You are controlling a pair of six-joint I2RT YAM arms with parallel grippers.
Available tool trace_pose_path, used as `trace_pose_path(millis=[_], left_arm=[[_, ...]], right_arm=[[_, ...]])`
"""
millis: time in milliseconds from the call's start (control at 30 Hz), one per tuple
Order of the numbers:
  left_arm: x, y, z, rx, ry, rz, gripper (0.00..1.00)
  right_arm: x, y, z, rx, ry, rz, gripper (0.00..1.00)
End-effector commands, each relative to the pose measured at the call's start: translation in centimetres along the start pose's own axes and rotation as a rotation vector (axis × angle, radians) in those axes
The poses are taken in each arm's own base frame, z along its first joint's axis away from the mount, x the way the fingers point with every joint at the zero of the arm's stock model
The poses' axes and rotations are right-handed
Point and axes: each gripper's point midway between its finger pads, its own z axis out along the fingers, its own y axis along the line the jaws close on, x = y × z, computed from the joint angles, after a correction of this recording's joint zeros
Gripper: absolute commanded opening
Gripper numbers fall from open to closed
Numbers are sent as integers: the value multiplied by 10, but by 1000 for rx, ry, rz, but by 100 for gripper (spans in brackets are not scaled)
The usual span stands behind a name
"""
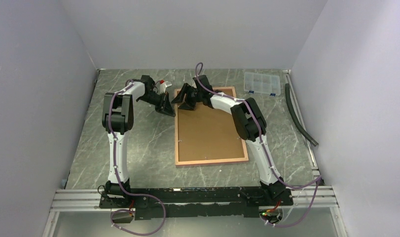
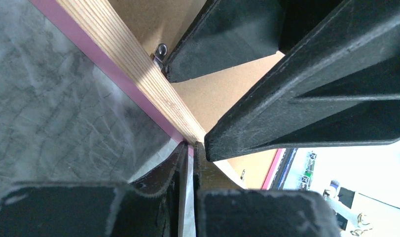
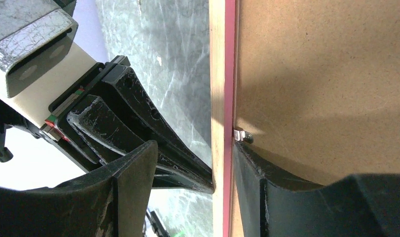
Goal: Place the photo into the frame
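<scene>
Green marbled tabletop (image 1: 138, 148) between pale grey walls (image 1: 40, 74), with the frame (image 1: 212, 160) flat on it, tan wood reverse up, brown backing board (image 1: 207, 133) inside. Both tools at its far left corner. Right gripper (image 3: 195, 150) open, straddling the frame's side rail: one finger outside the rail and clear of it, the other against the inner edge over the board, right beside a small metal tab (image 3: 242, 136). Left gripper (image 2: 190, 150) nearly closed, only a thin slit between fingers, tips touching the rail's outer edge just ahead; impossible to tell whether pinching anything.
</scene>
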Motion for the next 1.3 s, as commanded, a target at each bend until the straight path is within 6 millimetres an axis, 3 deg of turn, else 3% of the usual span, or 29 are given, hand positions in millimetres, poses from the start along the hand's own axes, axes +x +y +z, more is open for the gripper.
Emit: trace_pose_path(millis=[0,100,233,400,533,700,933,1100,1267], left_arm=[[26,17,10,-84,89,12,12],[26,14,-2,-91,88,25,17],[33,6,-21,-106,107,80,43],[58,-6,-31,-129,166,157,50],[83,-1,-25,-181,233,207,49],[103,10,-16,-264,293,263,47],[115,13,-12,-320,335,328,47],[120,9,-6,-324,358,354,46],[130,5,2,-330,394,385,46]], right_arm=[[-4,18,-3,-42,-23,-40,64],[-19,28,-38,-66,-60,-53,71],[-53,25,-118,3,-210,-116,84],[-88,-39,-214,261,-421,-119,97],[-99,-90,-252,411,-486,-90,99],[-104,-131,-261,491,-510,-49,99],[-104,-159,-252,558,-490,-32,99],[-102,-168,-243,556,-464,-23,99],[-97,-162,-210,495,-398,-22,98]])
